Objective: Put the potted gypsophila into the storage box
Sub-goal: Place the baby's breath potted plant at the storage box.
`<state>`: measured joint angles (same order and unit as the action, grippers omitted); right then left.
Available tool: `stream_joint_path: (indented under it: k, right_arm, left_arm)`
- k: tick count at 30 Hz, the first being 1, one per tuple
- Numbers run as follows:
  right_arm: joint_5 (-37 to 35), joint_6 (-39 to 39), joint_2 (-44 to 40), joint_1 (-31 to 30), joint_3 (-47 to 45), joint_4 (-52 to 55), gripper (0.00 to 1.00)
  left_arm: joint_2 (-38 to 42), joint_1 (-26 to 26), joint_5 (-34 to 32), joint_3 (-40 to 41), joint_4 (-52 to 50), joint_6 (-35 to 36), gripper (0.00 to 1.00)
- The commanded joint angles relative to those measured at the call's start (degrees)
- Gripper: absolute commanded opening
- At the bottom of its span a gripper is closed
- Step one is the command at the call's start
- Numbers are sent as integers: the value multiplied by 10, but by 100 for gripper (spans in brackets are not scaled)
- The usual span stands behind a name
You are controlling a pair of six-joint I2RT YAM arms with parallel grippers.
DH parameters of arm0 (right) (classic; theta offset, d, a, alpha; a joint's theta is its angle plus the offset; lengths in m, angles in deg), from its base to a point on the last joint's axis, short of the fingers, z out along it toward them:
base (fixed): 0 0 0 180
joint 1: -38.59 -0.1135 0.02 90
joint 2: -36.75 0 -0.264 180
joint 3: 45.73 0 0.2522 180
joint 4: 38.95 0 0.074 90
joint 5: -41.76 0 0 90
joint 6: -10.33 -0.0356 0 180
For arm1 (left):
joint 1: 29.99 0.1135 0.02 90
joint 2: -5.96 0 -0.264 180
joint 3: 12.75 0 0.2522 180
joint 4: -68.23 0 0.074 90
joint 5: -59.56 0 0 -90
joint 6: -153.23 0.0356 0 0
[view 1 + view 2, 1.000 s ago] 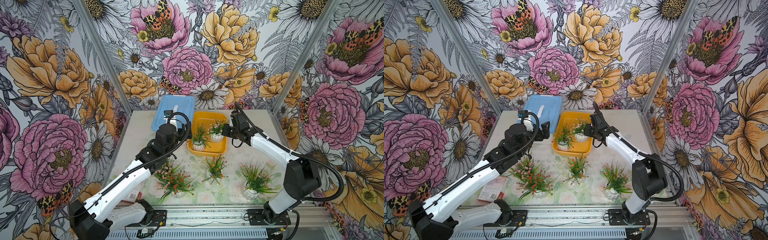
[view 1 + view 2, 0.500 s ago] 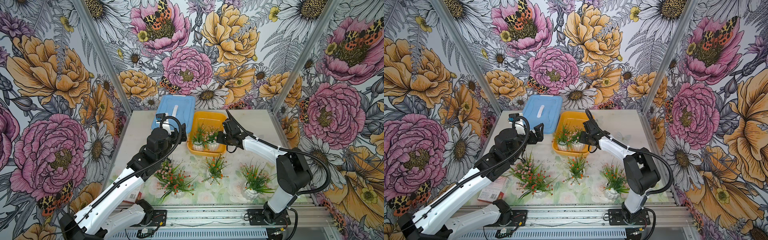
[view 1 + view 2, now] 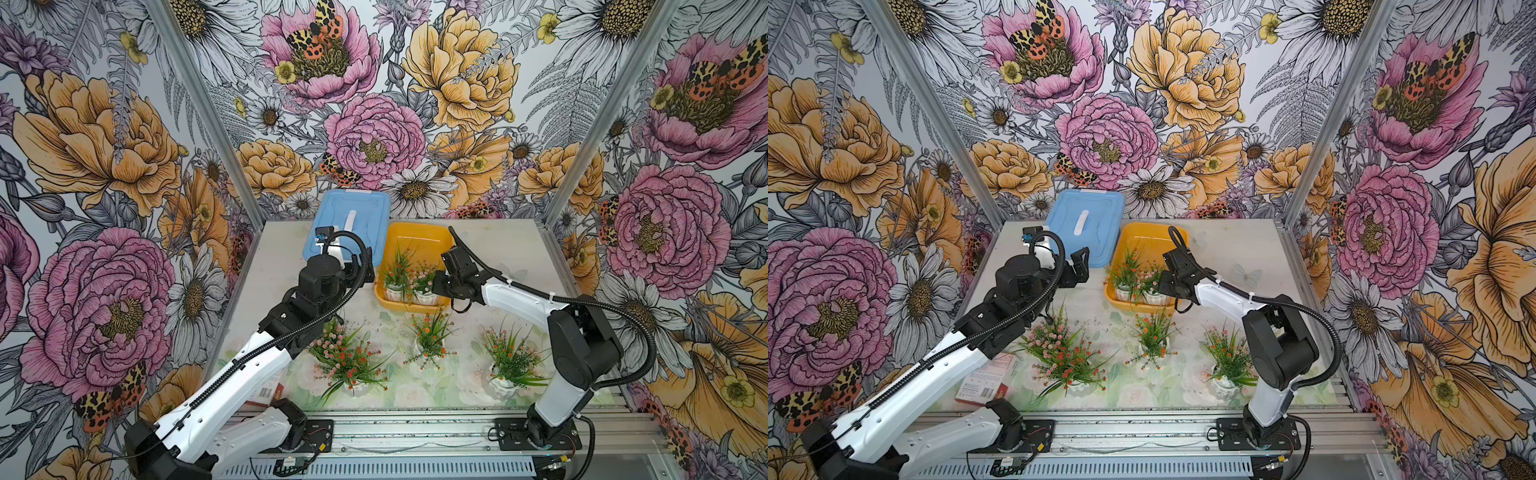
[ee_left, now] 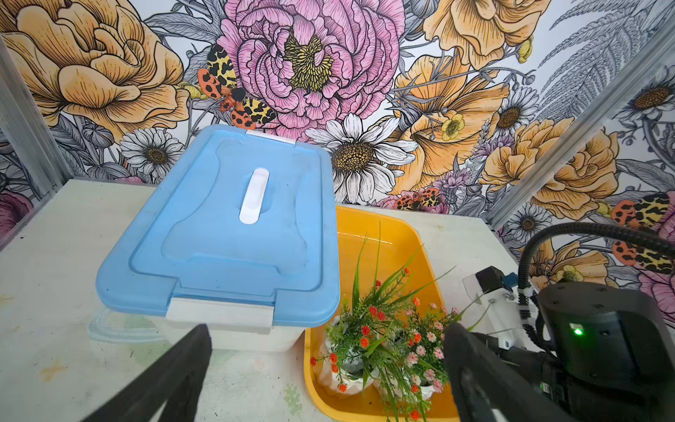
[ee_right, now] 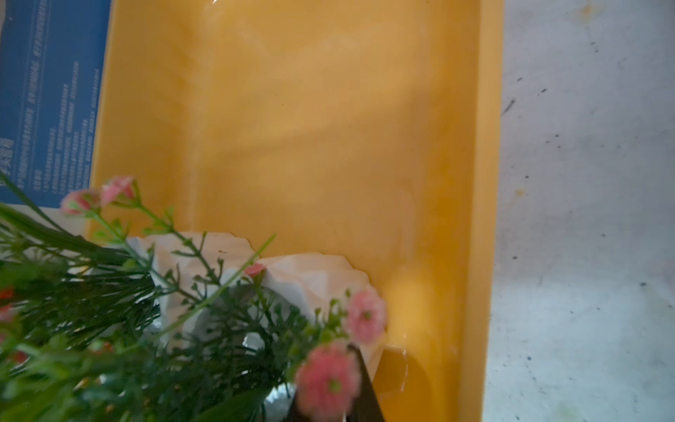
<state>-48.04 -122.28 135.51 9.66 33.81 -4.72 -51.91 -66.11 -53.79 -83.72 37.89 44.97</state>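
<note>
The cell is closed on 3 sides by walls (image 3: 374, 104) papered with big pink and orange peonies, daisies and spotted moths. Aluminium posts (image 3: 582, 137) stand in the 2 back corners. The tabletop (image 3: 511, 249) is pale, matt and scuffed, and the right wrist view shows it flecked with dark specks. Its front part carries a pale green mat (image 3: 415, 395) printed with roses. An aluminium rail (image 3: 415, 434) along the front edge bears both arm bases.

At the back stands a translucent box with a light-blue lid (image 3: 351, 224), just beside the yellow-orange storage box (image 3: 419, 235). The potted gypsophila (image 3: 424, 286), pink-flowered in a white faceted pot, sits at the near end of the storage box, right beside a red-flowered pot (image 3: 395, 282). The right hand (image 3: 438, 286) is pinched narrow on the gypsophila pot's rim. The left hand (image 3: 1080, 266) hangs over bare tabletop beside the lidded box, jaws spread wide, holding nothing.

3 more flower pots (image 3: 430, 345) stand on the mat, and a red-and-white packet (image 3: 984, 378) lies under the left arm.
</note>
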Motion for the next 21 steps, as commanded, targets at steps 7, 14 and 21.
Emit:
stream_joint_path:
  k: [7, 14, 21]
  right_arm:
    - [-29, -7, -35, -2, 1, -36, 30]
    - [-72, -14, -92, 5, -25, -35, 45]
    - [-152, -38, -180, 30, -77, -28, 52]
  left_arm:
    - [-7, 8, 24, -11, -3, -1, 99]
    - [-8, 13, 48, -15, -3, 13, 99]
    - [-36, 13, 192, -50, -13, 38, 99]
